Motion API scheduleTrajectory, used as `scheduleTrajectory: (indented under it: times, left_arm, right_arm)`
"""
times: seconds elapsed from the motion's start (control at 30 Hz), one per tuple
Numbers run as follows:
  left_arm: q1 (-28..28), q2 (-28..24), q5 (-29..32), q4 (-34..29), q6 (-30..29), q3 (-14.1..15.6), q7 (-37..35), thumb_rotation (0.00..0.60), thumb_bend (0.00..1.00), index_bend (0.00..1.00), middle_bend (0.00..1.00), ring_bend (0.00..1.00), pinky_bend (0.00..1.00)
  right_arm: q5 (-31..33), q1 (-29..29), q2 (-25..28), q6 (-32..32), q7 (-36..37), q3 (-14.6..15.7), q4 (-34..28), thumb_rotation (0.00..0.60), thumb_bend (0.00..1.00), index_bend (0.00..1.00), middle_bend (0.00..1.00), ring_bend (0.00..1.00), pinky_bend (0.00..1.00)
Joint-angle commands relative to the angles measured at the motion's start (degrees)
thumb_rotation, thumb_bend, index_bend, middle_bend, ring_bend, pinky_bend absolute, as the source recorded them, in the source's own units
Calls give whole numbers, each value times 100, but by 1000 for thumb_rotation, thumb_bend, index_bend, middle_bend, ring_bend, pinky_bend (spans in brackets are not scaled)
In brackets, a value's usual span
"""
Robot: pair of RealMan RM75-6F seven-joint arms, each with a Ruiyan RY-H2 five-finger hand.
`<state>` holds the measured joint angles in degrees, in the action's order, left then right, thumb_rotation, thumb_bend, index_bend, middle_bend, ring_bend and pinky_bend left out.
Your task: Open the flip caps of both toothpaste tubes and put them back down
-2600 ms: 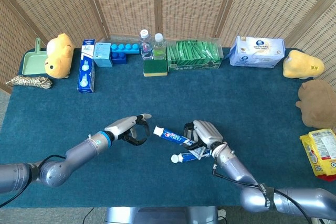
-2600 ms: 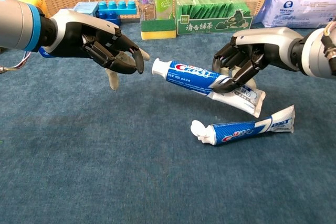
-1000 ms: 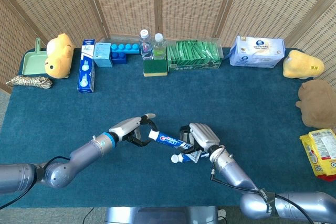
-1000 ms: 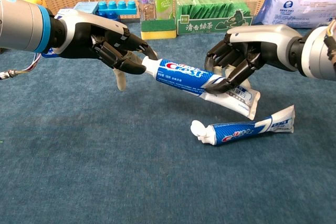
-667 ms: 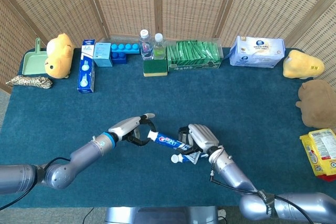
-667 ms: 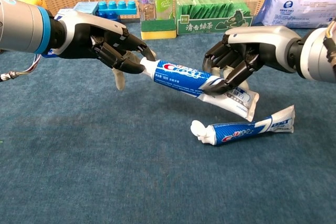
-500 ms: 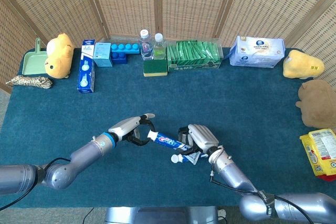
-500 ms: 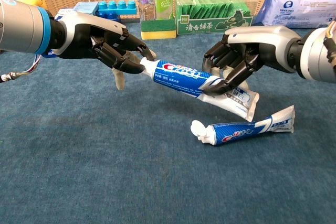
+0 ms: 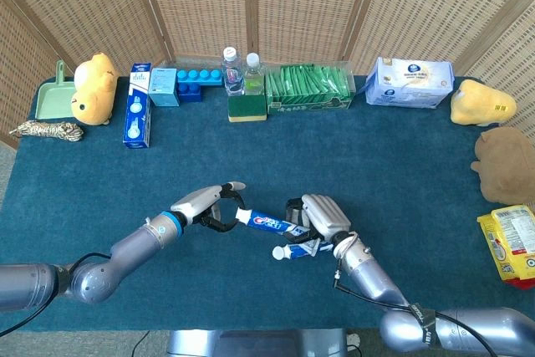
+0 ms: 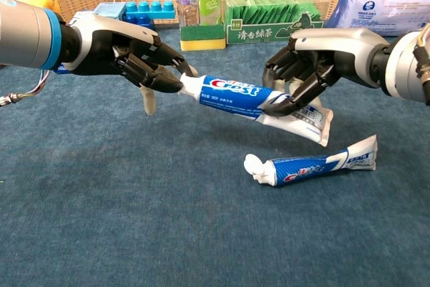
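Note:
A blue and white toothpaste tube (image 10: pixel 235 93) hangs above the blue table cloth (image 10: pixel 134 220), nearly level, cap end to the left. My right hand (image 10: pixel 316 65) grips its flat rear half. My left hand (image 10: pixel 127 55) has its fingertips (image 10: pixel 171 72) at the tube's white cap (image 10: pixel 189 86), half open and not closed on it. In the head view the same tube (image 9: pixel 266 222) spans between my left hand (image 9: pixel 205 205) and my right hand (image 9: pixel 322 216). A second tube (image 10: pixel 312 165) lies on the cloth below the right hand, its white cap (image 10: pixel 254 165) pointing left.
Along the back edge stand two bottles (image 9: pixel 242 71), a green packet box (image 9: pixel 308 89), blue blocks (image 9: pixel 194 83), a toothpaste carton (image 9: pixel 138 106) and a tissue pack (image 9: pixel 410 83). Plush toys (image 9: pixel 481 104) and a snack bag (image 9: pixel 512 244) sit at the right, a yellow plush (image 9: pixel 92 88) at the left.
My left hand came in from apart and brought its fingertips to the cap. In the last second the right hand rose slightly, bringing the tube closer to level.

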<state>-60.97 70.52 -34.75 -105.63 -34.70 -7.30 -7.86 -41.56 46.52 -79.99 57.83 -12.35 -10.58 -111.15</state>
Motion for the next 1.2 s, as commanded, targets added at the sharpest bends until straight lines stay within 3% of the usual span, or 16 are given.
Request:
scheduleTrajectory:
  times: [0.03,1.03,1.2]
  left_arm:
    - [6,-5,8,2,2,-2,4,529,436,471,105,134,471]
    - [137,-95,41,-91,-177,-31,104,527,435,459,95,133,476]
    - [183,-177,-30,-248,-290,-92,129,524,431,362,81,115,476]
  right_arm:
    - [18,1,-27,57,-71,2,28,600,454,898,710,686,695]
    - [-61,-161,-336,727,-635,-50,171,600,456,897,711,691,695]
    - [-47,-215,-355,788,-696,-58,221,600,456,898,711,691,695]
